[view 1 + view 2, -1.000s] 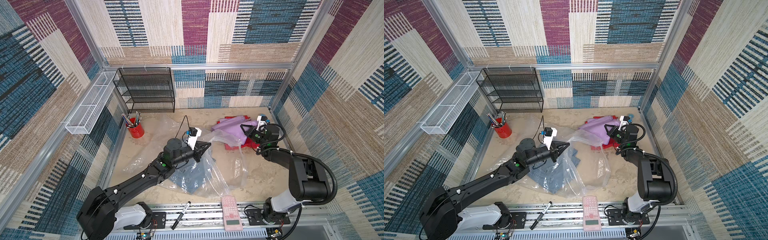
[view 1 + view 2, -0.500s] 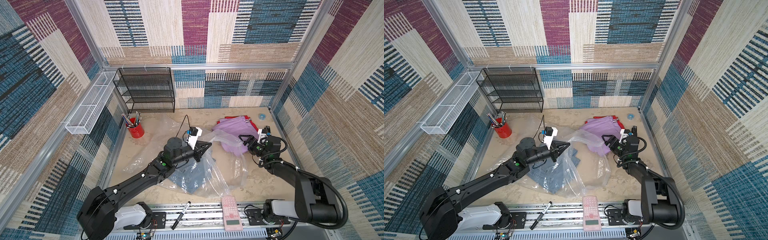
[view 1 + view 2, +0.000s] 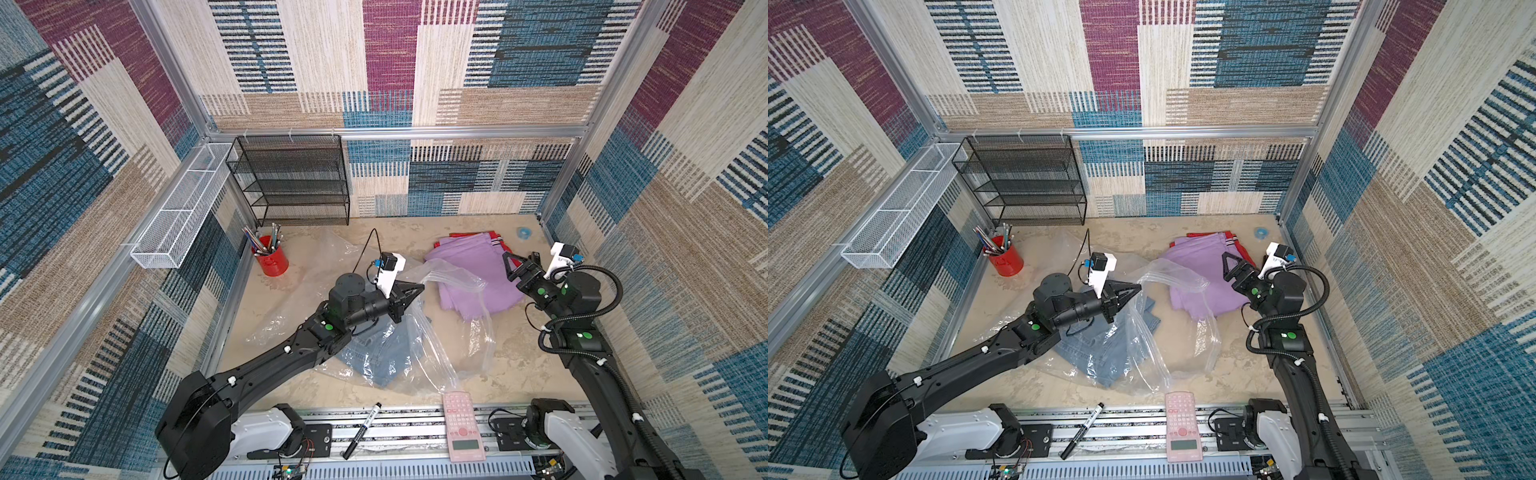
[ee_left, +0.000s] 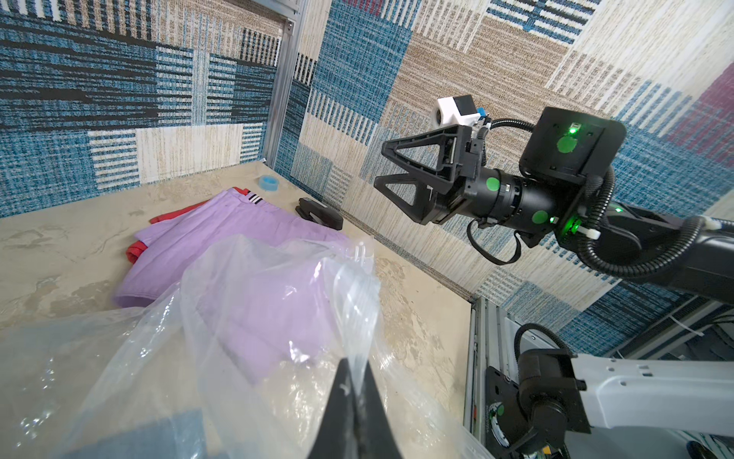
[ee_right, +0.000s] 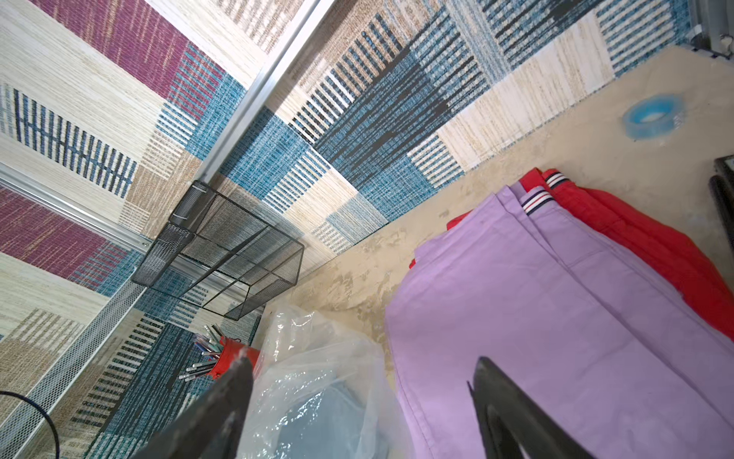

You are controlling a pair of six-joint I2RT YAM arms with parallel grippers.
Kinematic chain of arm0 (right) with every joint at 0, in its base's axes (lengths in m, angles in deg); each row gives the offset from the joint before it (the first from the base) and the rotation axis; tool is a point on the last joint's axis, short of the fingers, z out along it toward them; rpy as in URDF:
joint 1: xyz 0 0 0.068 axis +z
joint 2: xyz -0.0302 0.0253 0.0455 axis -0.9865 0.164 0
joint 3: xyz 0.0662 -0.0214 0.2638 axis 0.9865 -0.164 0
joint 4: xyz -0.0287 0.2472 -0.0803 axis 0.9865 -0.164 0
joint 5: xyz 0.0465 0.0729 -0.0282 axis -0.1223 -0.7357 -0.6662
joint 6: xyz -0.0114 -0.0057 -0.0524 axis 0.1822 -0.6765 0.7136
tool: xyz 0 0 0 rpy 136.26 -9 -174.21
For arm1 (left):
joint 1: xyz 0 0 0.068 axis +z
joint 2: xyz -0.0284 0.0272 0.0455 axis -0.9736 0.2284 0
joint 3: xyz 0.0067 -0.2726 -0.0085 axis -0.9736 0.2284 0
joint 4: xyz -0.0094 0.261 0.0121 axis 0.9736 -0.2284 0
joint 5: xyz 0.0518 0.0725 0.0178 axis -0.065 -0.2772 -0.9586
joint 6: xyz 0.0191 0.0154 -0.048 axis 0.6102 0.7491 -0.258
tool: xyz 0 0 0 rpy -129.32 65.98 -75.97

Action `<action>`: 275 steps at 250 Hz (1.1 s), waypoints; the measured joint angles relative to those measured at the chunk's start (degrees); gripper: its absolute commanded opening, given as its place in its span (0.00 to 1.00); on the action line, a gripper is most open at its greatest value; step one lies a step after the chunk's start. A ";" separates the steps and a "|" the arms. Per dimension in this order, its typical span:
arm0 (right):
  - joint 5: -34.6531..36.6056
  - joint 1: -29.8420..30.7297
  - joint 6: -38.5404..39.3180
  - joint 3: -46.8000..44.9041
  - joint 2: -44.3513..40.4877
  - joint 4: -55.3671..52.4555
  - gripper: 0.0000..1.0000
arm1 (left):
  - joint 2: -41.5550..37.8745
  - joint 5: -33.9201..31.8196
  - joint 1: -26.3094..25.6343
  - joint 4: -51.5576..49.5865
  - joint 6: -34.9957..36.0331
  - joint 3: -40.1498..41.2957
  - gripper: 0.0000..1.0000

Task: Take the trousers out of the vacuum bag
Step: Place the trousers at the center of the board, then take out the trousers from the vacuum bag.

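Lilac trousers (image 3: 473, 270), red trousers (image 5: 655, 254) — denim trousers (image 3: 374, 361) seemingly pale blue.

Top-down rundown: a black mesh shelf (image 3: 291, 178) is standing at 11 o'clock, with a white wire basket (image 3: 178, 212) hanging at 10. A red cup (image 3: 272, 259) is holding pencils (image 3: 262, 241) at 10 too. A blue tape roll (image 3: 524, 232) is lying at 2, and what looks like a black stapler (image 4: 319, 213) is sitting near it. A pink calculator (image 3: 462, 424) and a black marker (image 3: 361, 430) are lying on the front rail (image 3: 415, 434) at 5 and 6.
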 measured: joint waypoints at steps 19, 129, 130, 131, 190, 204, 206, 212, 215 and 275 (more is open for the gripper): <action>-2.01 0.00 -0.04 -1.31 1.22 1.95 0.75 | -0.15 0.00 0.00 -0.13 0.02 -0.26 0.00; -15.89 -0.04 -6.12 -10.29 22.77 22.88 0.55 | 2.73 0.85 -0.02 -0.79 0.00 -2.16 0.00; -15.89 -0.04 -6.10 -10.32 22.71 22.88 0.55 | 2.80 0.92 -0.02 -0.79 0.00 -2.19 0.00; -15.87 -0.07 -6.05 -10.36 22.62 22.86 0.55 | 2.86 0.98 -0.02 -0.81 0.00 -2.21 0.00; -7.23 -0.37 2.25 -6.54 1.64 7.63 0.60 | 8.37 2.95 -0.02 -0.22 -0.24 -4.44 0.00; -4.24 -0.37 5.68 -3.28 -4.87 2.38 0.62 | 9.49 3.21 -0.02 0.20 -0.44 -4.90 0.00; -3.98 -0.37 6.03 -2.91 -5.60 1.81 0.62 | 9.60 3.26 -0.02 0.22 -0.44 -4.96 0.00; -3.21 -0.37 7.21 -1.79 -7.74 0.04 0.63 | 10.01 3.48 -0.02 0.42 -0.50 -5.14 0.00; -2.97 -0.37 7.67 -1.36 -8.66 -0.72 0.63 | 10.19 3.58 -0.02 0.52 -0.55 -5.22 0.00; -11.13 -0.37 8.79 -1.68 -18.49 -12.39 0.62 | 11.47 4.46 -0.02 2.25 -1.09 -5.81 0.00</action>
